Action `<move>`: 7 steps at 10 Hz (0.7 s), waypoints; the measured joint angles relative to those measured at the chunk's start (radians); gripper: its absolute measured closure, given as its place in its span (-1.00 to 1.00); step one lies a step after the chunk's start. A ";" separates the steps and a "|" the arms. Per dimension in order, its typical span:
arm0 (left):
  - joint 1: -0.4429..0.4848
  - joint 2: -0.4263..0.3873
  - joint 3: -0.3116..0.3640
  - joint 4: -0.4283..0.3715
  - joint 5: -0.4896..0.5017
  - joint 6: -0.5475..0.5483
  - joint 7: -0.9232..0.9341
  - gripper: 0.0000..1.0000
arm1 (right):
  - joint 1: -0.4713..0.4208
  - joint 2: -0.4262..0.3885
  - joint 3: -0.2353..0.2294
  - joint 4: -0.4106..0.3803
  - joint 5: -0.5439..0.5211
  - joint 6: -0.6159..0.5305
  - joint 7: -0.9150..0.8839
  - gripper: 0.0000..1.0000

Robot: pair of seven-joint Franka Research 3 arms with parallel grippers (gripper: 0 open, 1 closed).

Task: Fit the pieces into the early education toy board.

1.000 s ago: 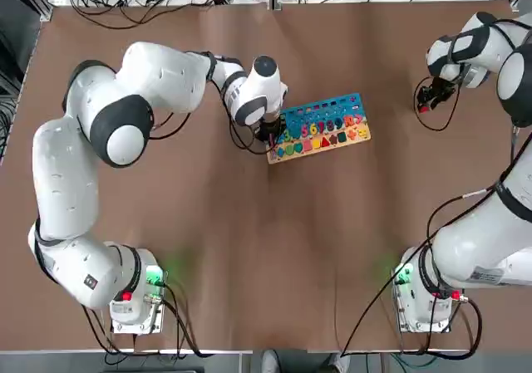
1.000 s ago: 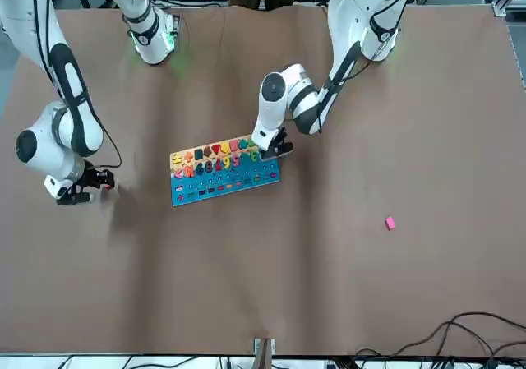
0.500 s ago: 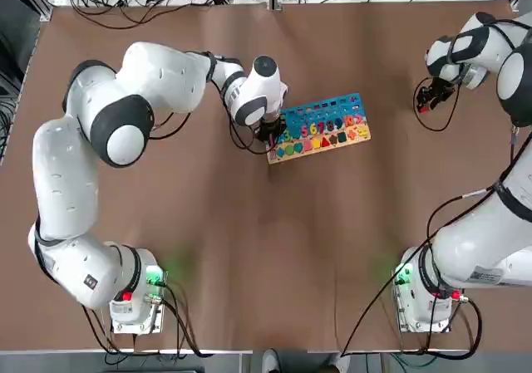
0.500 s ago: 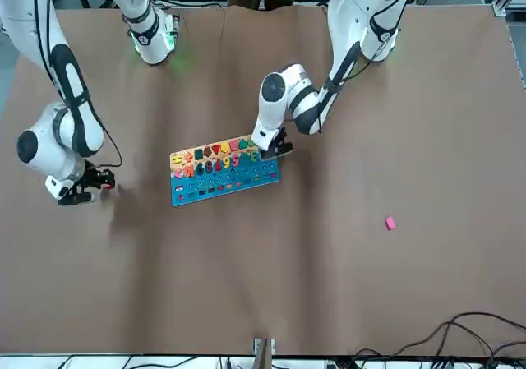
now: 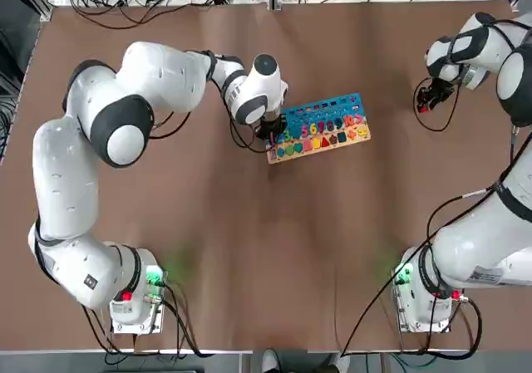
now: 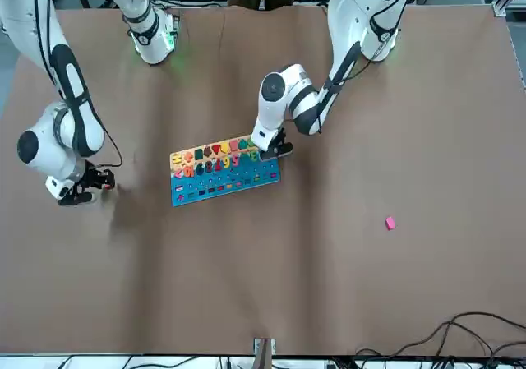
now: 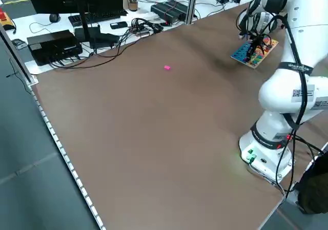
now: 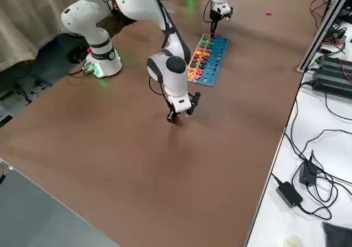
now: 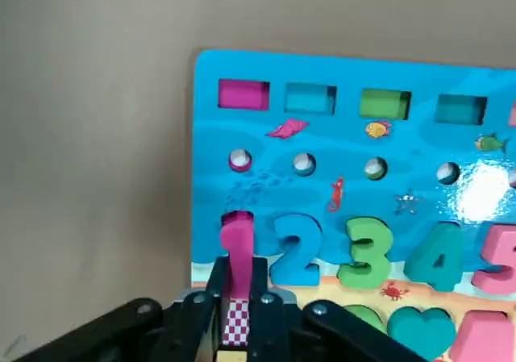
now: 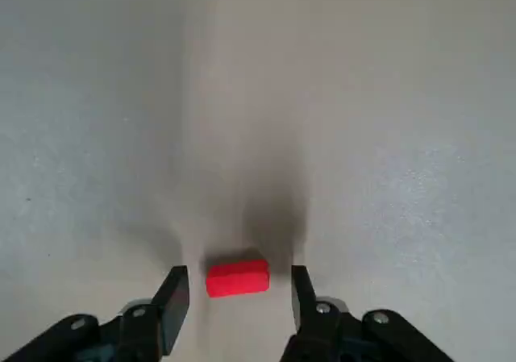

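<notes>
The early education toy board (image 5: 332,111) lies mid-table, blue field with coloured numerals and a tan strip of shapes (image 9: 339,136). My left gripper (image 5: 270,134) stands at the board's left end, shut on a pink piece (image 9: 236,245) whose tip rests in the blue field beside the blue "2". Far out at the table's right side, my right gripper (image 5: 426,100) hangs low with its fingers open on either side of a red piece (image 10: 237,279) that lies on the table, small gaps showing at both fingers. Another pink piece (image 6: 389,223) lies alone on the table.
The brown table (image 5: 274,248) stretches wide around the board. Cables and electronics (image 7: 102,30) crowd the bench beyond the far edge. Both arm bases (image 5: 133,302) stand at the near edge.
The right arm's wrist has edged very slightly; its gripper stays over the red piece. The left arm and the board have not moved.
</notes>
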 joint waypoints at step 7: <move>0.000 0.004 0.001 0.005 0.000 0.000 0.000 0.74 | 0.000 0.004 0.002 -0.023 -0.002 0.026 -0.031 -0.11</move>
